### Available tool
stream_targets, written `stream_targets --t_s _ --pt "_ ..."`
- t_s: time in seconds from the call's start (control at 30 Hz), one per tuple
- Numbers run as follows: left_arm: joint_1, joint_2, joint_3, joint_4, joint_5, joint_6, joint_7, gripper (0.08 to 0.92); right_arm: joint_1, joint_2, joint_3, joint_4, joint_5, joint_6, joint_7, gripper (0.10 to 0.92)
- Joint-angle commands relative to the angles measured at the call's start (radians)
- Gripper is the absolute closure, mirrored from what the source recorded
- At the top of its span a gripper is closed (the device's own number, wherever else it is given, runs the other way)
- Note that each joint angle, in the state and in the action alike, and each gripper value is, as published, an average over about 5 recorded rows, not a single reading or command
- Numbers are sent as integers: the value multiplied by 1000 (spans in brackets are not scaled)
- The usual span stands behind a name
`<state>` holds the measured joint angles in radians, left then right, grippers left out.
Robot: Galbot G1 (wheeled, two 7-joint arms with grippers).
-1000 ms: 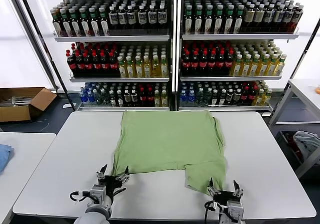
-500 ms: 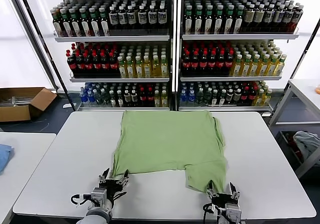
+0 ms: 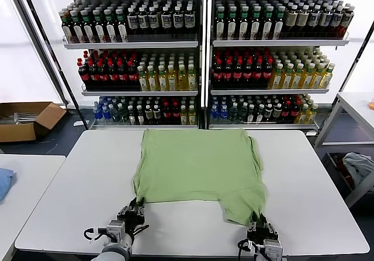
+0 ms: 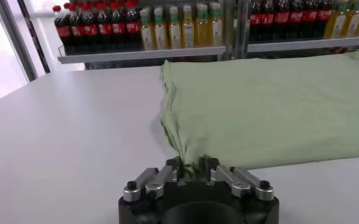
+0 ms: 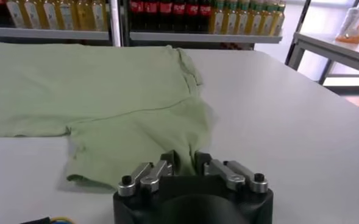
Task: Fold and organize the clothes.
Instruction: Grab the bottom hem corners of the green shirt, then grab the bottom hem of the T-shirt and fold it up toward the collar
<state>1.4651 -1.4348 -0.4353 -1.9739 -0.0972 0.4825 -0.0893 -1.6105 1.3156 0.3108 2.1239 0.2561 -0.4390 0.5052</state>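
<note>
Presently: light green shirt [image 3: 198, 170] flat on white worktop [image 3: 76, 185], bare margin on every side but the back. Left claw [image 3: 132, 212] pinches its near-left hem corner; right claw [image 3: 259, 226] pinches the near-right flap edge. No legible writing on it.

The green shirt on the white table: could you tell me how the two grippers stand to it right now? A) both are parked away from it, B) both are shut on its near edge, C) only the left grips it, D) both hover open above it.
B: the left gripper pinches the green shirt at its near left corner, and the right gripper is shut on its near right edge.
</note>
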Motion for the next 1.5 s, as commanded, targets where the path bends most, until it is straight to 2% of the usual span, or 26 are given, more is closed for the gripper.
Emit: stream_targets --t_s 0.03,0.27,0.53,0.97,1.5 --pt "6 -8 4 -3 -4 -35 17 902 -2 0 1 13 1 29 -11 912" --pt "0 -19 6 -34 -42 -147 29 917 4 3 4 45 -5 140 -55 920" --pt "-39 -28 9 -53 -114 -288 5 917 79 1 39 62 1 183 -93 920" --pt "-207 -23 14 60 -159 -300 -32 917 370 21 53 -98 -7 182 -98 920" --pt "-401 -2 41 315 -190 -276 -57 917 636 0 15 -368 -6 136 -121 920"
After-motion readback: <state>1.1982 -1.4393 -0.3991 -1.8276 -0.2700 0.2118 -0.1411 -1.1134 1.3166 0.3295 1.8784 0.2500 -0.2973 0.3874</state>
